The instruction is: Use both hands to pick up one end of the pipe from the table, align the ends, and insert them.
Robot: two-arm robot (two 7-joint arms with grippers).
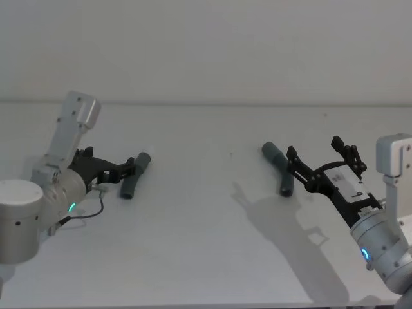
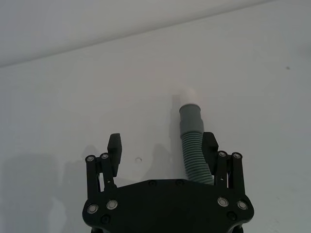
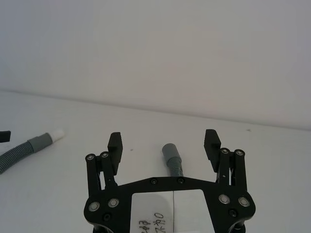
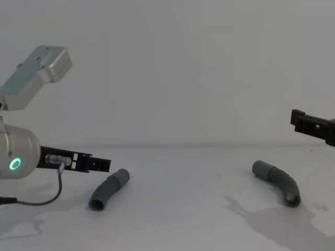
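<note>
1. The white matte desk (image 1: 206,257) carries two bent pipe pieces, well apart from each other.
2. The dark grey ribbed pipe piece (image 1: 134,177) lies on the left side of the desk. Its smooth grey collar (image 2: 190,118) and whitish tip (image 2: 187,93) are at its far end.
3. The black two-finger left gripper (image 1: 122,168) is spread open, low over this piece. The ribbed stretch runs between its fingers, close beside one finger (image 2: 210,144). Whether they touch cannot be told.
4. The second dark grey pipe piece (image 1: 278,166) lies on the right side of the desk, with its grey collar end (image 3: 170,149) on the far side.
5. The black two-finger right gripper (image 3: 164,145) is held above the desk, just to the near right of that piece. Its jaws are wide apart and it grips nothing.
</note>
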